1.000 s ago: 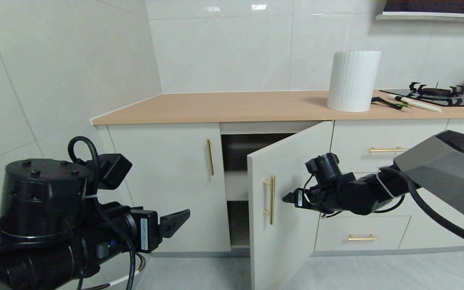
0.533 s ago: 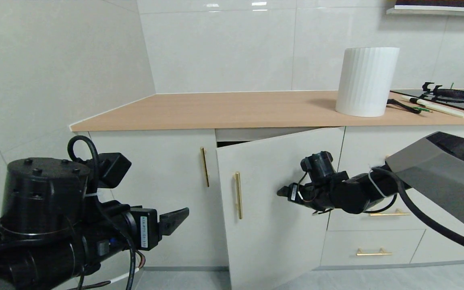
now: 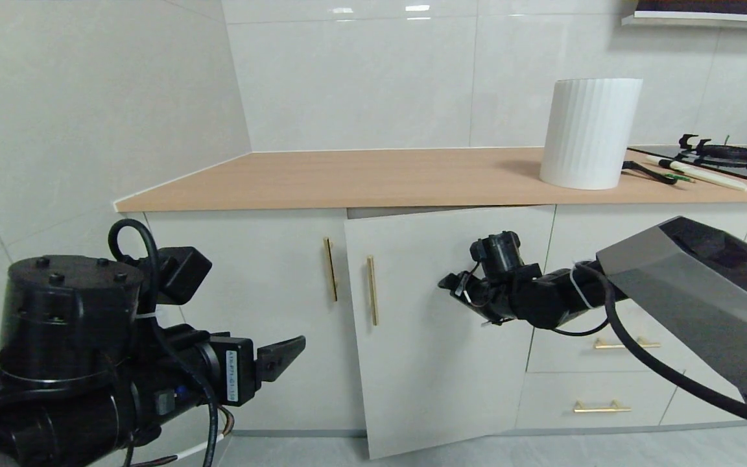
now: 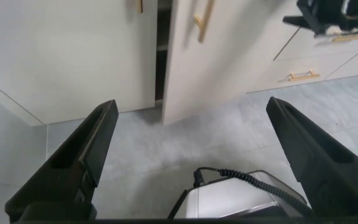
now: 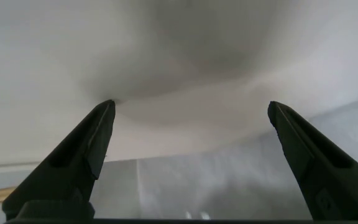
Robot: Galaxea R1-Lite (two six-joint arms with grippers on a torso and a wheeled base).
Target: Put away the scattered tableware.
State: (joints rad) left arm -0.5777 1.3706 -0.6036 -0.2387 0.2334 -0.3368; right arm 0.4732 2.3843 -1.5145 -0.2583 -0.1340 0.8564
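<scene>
The scattered tableware point(image 3: 701, 175), slim cream and black utensils, lies on the smooth wooden countertop point(image 3: 360, 175) beside a ribbed white cylinder point(image 3: 591, 133). It is well above the right gripper point(image 3: 448, 283), whose spread fingers sit close against the flat, matte cabinet door point(image 3: 438, 376), slightly ajar. The left gripper point(image 4: 191, 109) hangs low, jaws apart.

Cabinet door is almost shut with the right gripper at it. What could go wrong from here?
1. The right gripper is open with its tips at the cabinet door; they may slide or scrape it.
2. The door is ajar at its handle side; withdrawing now could leave it open.
3. Utensils lie on the counter, perhaps unstowed.
</scene>
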